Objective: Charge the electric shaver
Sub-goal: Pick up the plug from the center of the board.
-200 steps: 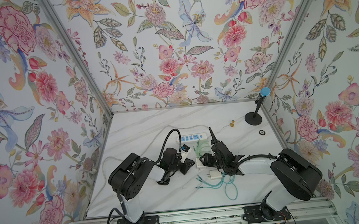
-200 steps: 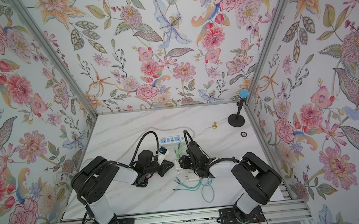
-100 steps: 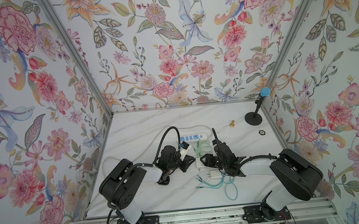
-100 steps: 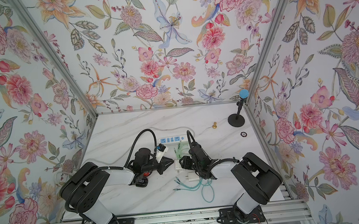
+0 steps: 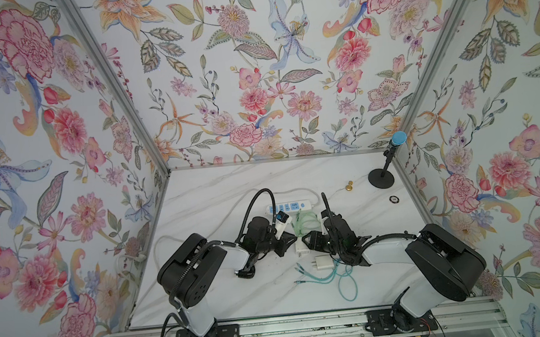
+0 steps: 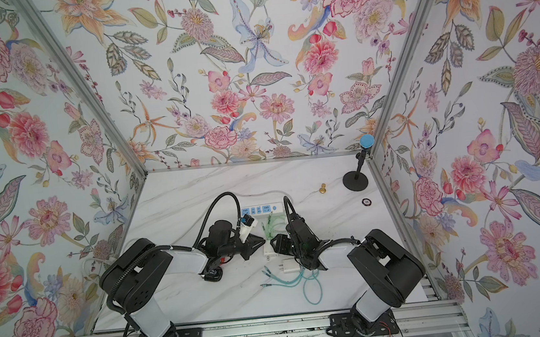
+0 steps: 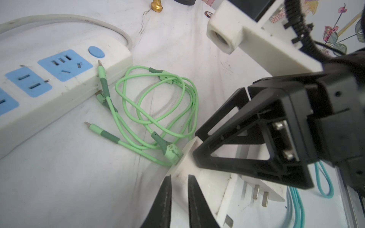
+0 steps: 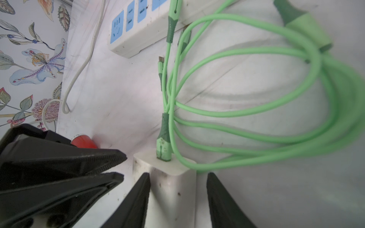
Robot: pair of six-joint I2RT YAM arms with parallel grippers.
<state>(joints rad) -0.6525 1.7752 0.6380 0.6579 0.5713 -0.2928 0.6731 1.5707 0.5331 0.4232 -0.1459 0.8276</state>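
Grasping the charger (image 8: 173, 189) was in hand: right gripper (image 8: 177, 174) jaws stood open astride it, left gripper (image 7: 179, 176) jaws narrowly apart, empty. Next it likely needed clamping, then plugging into the strip (image 7: 110, 59).

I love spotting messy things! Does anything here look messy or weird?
Yes: the green cable lies in tangled loops beside the power strip, with one plug tip leaning on the strip's side.

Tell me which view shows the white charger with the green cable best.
The right wrist view: the white charger fills the foreground between the fingers of the right gripper, with the green cable plugged into it. In the left wrist view the right gripper partly covers it. Both top views show it tiny.
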